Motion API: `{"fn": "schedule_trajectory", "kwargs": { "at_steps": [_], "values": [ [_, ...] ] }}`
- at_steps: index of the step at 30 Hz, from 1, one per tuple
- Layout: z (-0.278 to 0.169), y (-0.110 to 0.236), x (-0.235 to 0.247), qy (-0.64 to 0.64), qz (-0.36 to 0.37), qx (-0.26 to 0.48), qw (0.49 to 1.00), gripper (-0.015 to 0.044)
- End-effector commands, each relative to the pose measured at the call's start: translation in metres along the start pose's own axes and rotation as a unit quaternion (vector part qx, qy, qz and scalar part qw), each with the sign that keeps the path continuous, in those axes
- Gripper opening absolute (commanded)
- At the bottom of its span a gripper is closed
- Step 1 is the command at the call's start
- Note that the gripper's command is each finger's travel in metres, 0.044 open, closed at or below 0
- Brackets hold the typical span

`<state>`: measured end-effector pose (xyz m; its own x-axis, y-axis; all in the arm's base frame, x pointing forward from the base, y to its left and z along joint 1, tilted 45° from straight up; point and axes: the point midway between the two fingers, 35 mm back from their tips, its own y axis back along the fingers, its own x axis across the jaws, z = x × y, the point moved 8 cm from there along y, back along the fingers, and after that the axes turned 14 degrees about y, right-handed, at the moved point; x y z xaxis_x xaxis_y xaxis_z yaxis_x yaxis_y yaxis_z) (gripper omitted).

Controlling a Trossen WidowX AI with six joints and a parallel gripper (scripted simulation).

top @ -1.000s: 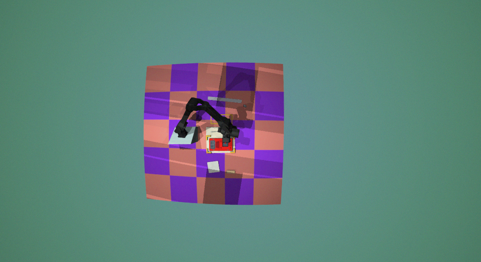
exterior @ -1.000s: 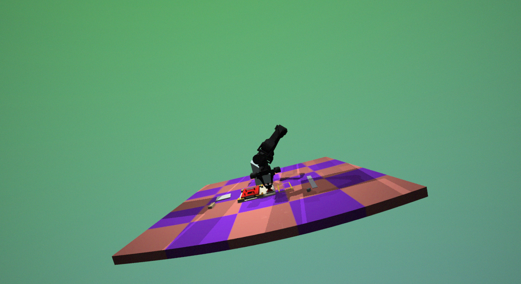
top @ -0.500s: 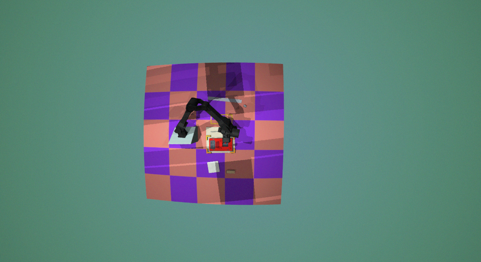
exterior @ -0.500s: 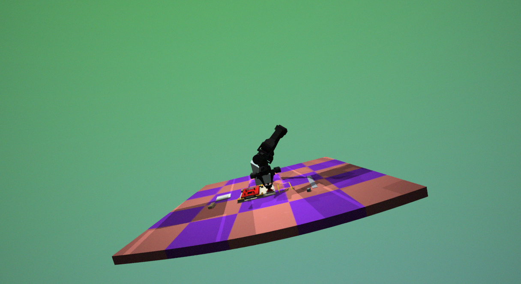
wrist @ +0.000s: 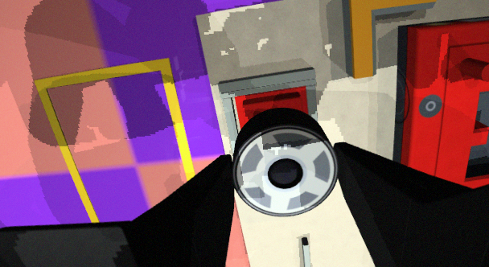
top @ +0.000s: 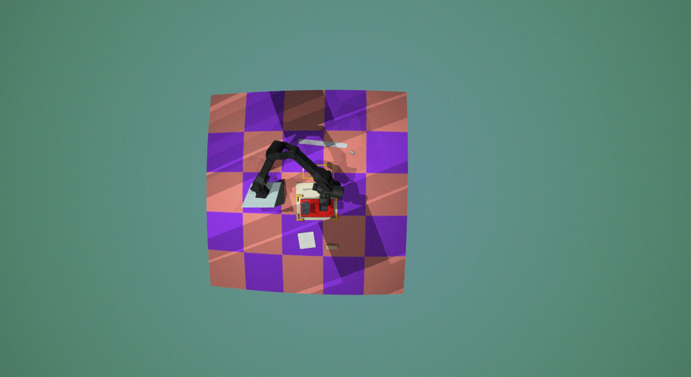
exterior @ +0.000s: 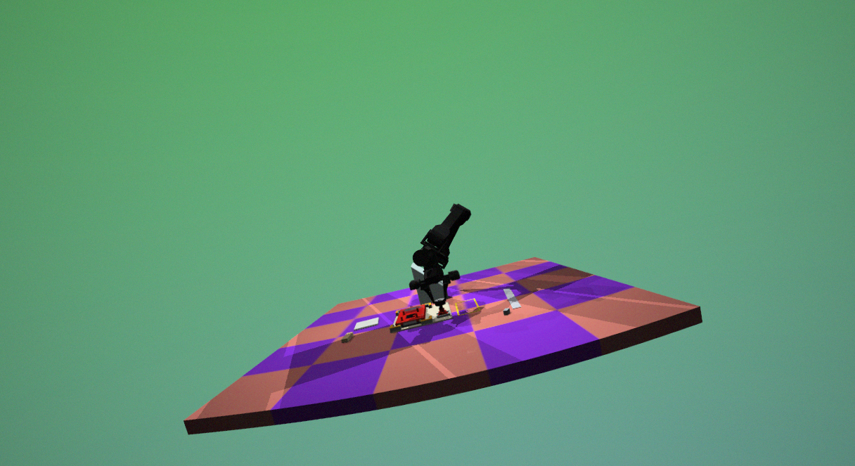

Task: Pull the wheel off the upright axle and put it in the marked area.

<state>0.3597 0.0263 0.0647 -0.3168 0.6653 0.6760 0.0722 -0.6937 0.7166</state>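
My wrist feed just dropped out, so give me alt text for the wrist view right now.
The black gripper is shut on a black-tyred wheel with a silver spoked hub, over a cream base plate. A yellow-outlined rectangle marks the chequered table at left; a red block lies at right.

My arm (top: 290,154): matte black, blocky jointed links; gripper (wrist: 285,173) fingers broad, black, wedge-shaped, unmarked.

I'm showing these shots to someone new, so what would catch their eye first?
In the wrist view, a grey-spoked wheel fills the centre, clamped between the black gripper fingers. Left of it on the checkered table lies a yellow outlined rectangle, and on the right a bright red block sits on a pale board.
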Motion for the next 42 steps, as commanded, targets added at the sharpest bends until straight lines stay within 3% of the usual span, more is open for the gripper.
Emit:
{"fn": "schedule_trajectory", "kwargs": {
  "at_steps": [1, 42],
  "values": [
    [0.000, 0.004, 0.000, 0.001, -0.001, -0.002, 1.000, 0.0000],
    [0.000, 0.018, 0.000, 0.000, 0.001, -0.001, 1.000, 0.0000]
  ]
}}
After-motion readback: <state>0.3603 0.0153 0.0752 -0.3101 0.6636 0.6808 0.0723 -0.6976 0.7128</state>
